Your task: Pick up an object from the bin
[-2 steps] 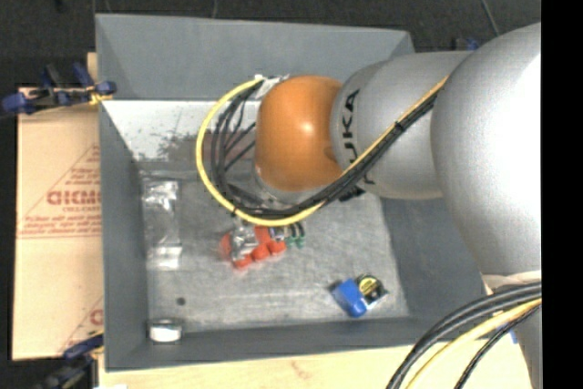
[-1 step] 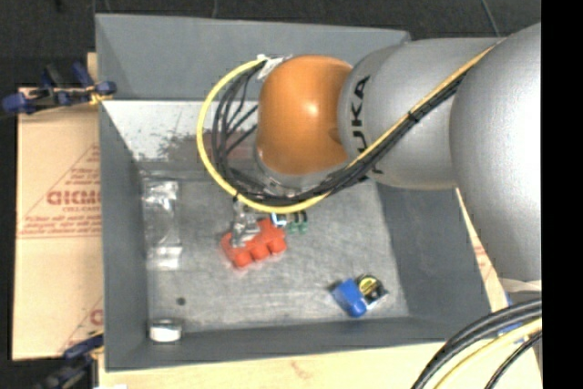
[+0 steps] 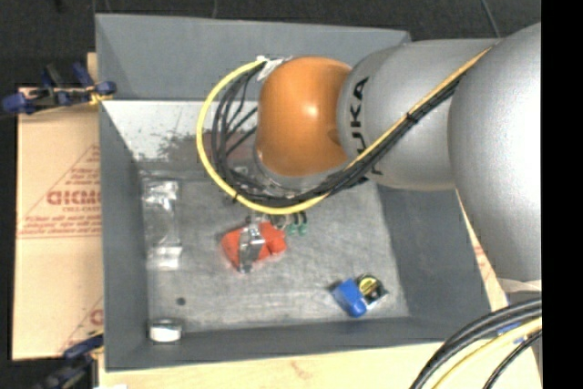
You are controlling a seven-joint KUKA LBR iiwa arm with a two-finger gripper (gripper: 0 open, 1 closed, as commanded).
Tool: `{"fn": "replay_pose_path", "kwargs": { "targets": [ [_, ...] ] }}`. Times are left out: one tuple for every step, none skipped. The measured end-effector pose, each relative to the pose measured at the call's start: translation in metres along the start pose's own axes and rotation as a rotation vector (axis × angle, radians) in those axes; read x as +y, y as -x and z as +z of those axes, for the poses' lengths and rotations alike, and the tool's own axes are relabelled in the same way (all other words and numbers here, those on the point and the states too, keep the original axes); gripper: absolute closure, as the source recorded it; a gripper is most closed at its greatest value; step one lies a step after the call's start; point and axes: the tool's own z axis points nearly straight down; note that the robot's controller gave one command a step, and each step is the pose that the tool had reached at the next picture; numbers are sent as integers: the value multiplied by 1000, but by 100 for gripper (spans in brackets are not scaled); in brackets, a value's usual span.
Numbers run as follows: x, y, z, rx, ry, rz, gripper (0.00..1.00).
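My gripper [image 3: 250, 248] reaches down below the orange wrist cover into the middle of the bin. Its silvery tip sits on or against a small red-orange object [image 3: 233, 243], which shows on both sides of the tip; part of the object is hidden by it. A tiny green thing [image 3: 297, 230] lies just right of the gripper, close under the cover.
A blue object with a yellow and black end [image 3: 356, 294] lies at the front right of the bin. A clear plastic piece [image 3: 162, 223] lies along the left side, and a small white thing [image 3: 165, 332] sits in the front left corner. The arm covers the bin's back right.
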Motion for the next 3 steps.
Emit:
{"fn": "replay_pose_path", "kwargs": {
  "targets": [
    [-48,24,71,-4,1,-340,0],
    [-47,26,68,-13,1,-336,100],
    [-60,23,-77,-9,-4,-429,100]
  ]
}}
